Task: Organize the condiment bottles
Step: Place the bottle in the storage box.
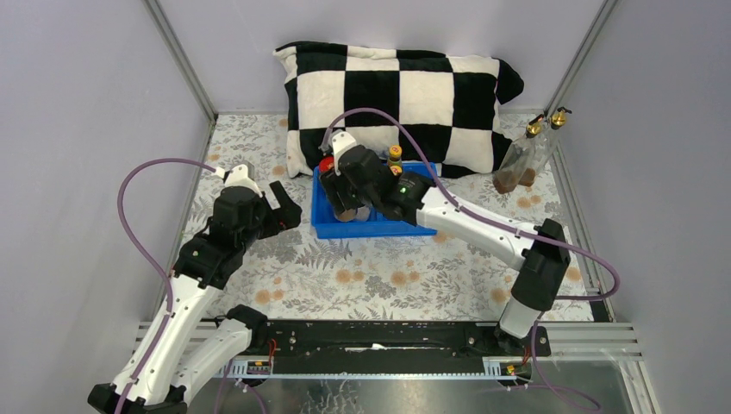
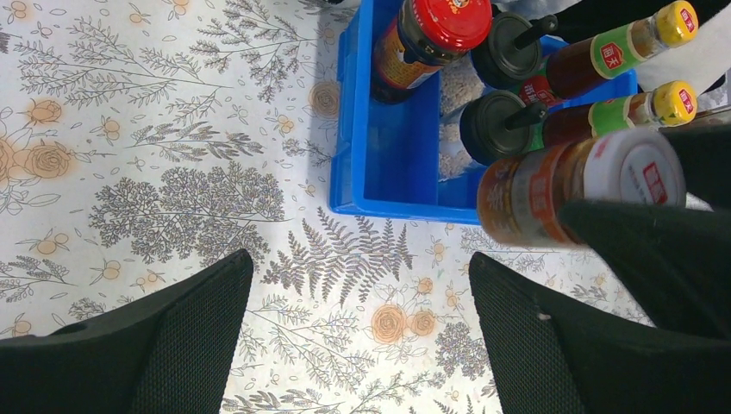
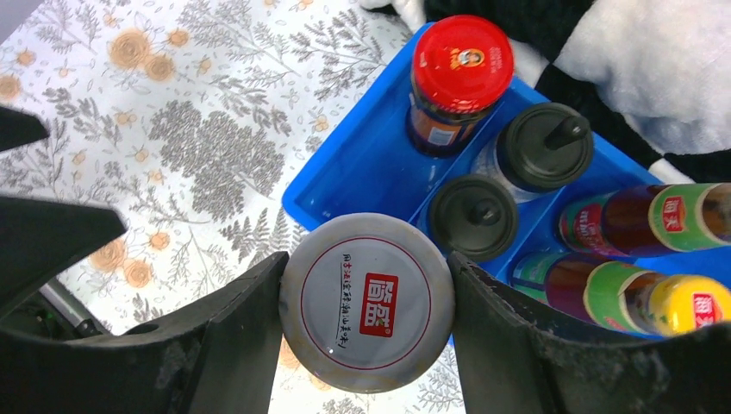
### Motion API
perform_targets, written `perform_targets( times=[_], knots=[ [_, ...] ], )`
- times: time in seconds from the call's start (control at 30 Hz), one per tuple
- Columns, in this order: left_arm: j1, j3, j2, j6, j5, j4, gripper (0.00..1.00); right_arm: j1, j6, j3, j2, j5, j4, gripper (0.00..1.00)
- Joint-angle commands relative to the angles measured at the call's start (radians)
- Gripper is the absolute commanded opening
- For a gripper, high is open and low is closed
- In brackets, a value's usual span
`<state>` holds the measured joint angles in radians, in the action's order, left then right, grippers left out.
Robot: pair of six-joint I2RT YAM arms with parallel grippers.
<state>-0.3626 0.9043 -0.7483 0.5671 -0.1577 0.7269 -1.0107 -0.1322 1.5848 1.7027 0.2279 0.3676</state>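
We see the white-lidded jar (image 3: 366, 315) clamped between the right gripper's (image 3: 366, 276) fingers at the near-left corner of the blue tray (image 3: 366, 168). The red-lidded jar (image 3: 461, 65), black-capped jars (image 3: 545, 147) and yellow-capped bottles (image 3: 642, 297) fill the rest. The gold-spouted bottles (image 1: 526, 164) lean far right, outside. The left gripper (image 2: 358, 263) hangs left of the tray, fingers spread and empty.

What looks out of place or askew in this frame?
Two gold-spouted glass bottles stand alone at the far right, well apart from the blue tray where most other bottles sit. A checkered pillow lies behind the tray.
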Motion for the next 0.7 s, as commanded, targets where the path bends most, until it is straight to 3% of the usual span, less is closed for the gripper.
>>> perform_targets(
  times=[0.0,0.37,0.67],
  knots=[
    [0.009,0.030,0.007,-0.011,0.008,0.015,0.99,0.052,0.028,0.133,0.023,-0.064,-0.057,0.56],
    [0.010,0.038,0.007,-0.011,0.009,0.018,0.99,0.108,0.074,0.302,0.191,-0.164,-0.017,0.56],
    [0.010,0.057,0.020,-0.012,0.018,0.032,0.99,0.111,0.068,0.274,0.242,-0.213,-0.062,0.55]
  ],
)
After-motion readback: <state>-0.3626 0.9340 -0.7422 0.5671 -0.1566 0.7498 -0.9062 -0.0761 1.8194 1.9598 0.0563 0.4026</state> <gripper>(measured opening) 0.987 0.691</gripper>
